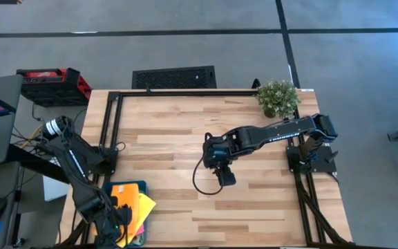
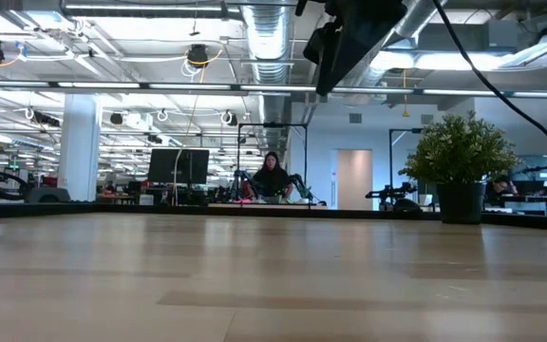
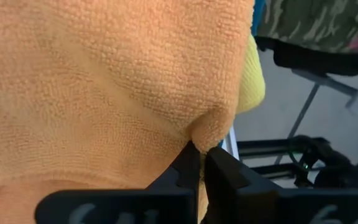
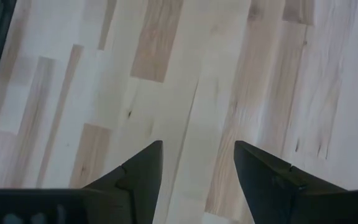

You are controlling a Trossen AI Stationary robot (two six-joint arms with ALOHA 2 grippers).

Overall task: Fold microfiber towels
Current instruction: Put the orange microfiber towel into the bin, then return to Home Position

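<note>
The orange towel point(image 3: 104, 93) fills the left wrist view, with the yellow towel point(image 3: 253, 81) beside it. From above, both lie in the teal bin point(image 1: 141, 185) at the table's near left corner: orange towel point(image 1: 124, 197), yellow towel point(image 1: 146, 206). My left gripper point(image 1: 119, 218) is over the bin, shut on the orange towel. My right gripper point(image 4: 197, 155) is open and empty above the middle of the table point(image 1: 220, 173). An edge of the pink towel shows in the bin; the green towel does not show. My left gripper pinches a bunched bit of the orange towel point(image 3: 207, 134) between its two fingertips point(image 3: 188, 165). The cloth puckers into a small fold where the fingers close on it. One layer or several, I cannot tell.
A potted plant point(image 1: 278, 98) stands at the table's far right corner. A black frame rail point(image 1: 185, 92) runs along the far edge and down the left side. Bare wood lies between the bin and the right arm. A person sits far behind in the room point(image 2: 272, 178).
</note>
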